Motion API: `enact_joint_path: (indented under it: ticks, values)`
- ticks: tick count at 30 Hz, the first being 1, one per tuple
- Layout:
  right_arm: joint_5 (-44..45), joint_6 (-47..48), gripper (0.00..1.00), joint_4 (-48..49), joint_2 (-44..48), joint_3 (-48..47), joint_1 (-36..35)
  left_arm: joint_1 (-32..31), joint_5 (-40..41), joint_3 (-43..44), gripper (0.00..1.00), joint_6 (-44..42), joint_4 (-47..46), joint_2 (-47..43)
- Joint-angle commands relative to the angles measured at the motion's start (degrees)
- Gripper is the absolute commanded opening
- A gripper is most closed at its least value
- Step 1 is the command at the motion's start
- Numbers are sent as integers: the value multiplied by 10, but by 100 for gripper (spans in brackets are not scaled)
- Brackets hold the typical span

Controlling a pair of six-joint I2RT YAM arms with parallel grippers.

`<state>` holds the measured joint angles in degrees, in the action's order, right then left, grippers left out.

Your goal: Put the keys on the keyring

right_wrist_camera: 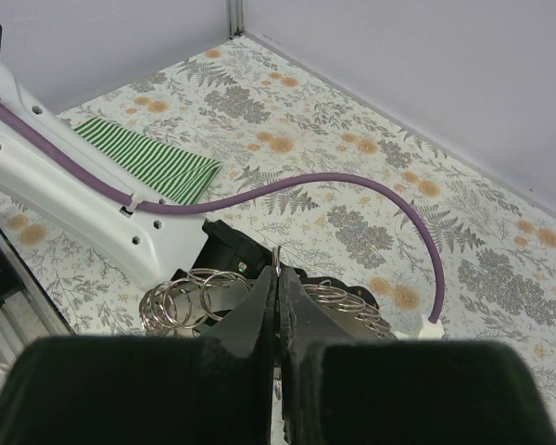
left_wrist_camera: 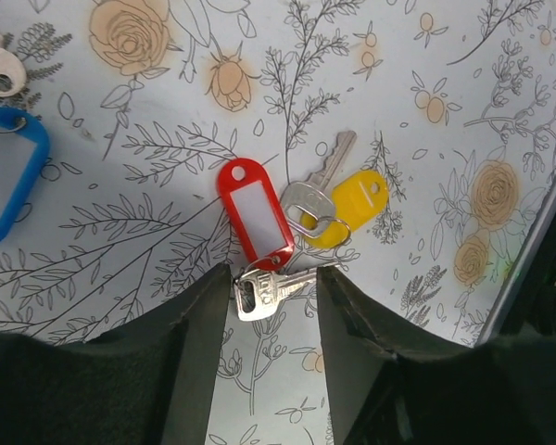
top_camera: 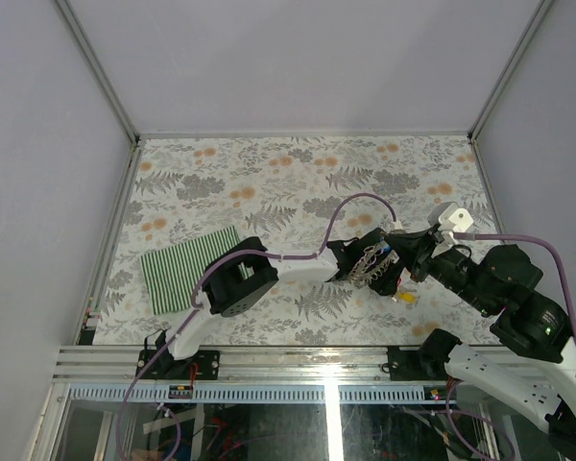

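Observation:
My left gripper (left_wrist_camera: 273, 278) is open and low over the table, its fingers either side of a silver key (left_wrist_camera: 264, 289) joined to a red key tag (left_wrist_camera: 255, 215). A yellow tag (left_wrist_camera: 347, 206) with another key lies just beyond, and a blue tag (left_wrist_camera: 5, 176) lies at the far left. My right gripper (right_wrist_camera: 276, 278) is shut on the keyring (right_wrist_camera: 190, 297), a floppy silvery chain of rings that spreads to both sides of the fingers above the left gripper's black body. From above, the keyring (top_camera: 369, 261) lies between the two grippers.
A green striped cloth (top_camera: 187, 267) lies on the flowered table to the left, also in the right wrist view (right_wrist_camera: 148, 159). A purple cable (right_wrist_camera: 352, 185) arcs from the left arm (right_wrist_camera: 74, 195). A yellow tag (top_camera: 403, 298) shows below the right gripper. Grey walls surround the table.

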<state>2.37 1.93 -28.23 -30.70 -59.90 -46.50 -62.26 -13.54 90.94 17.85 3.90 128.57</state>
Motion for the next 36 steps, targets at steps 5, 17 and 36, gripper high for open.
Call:
enact_joint_path:
  ticks: [5,17,36]
  values:
    - [-5,-4,1,34,-3,-9,-3,-3,-33,-10,32,-27,-21,9]
    - [-10,-5,1,34,-7,-9,-3,-3,-33,-27,2,-45,-22,-14]
    - [-103,37,0,18,-4,-43,-2,19,29,-254,0,-139,-72,-307]
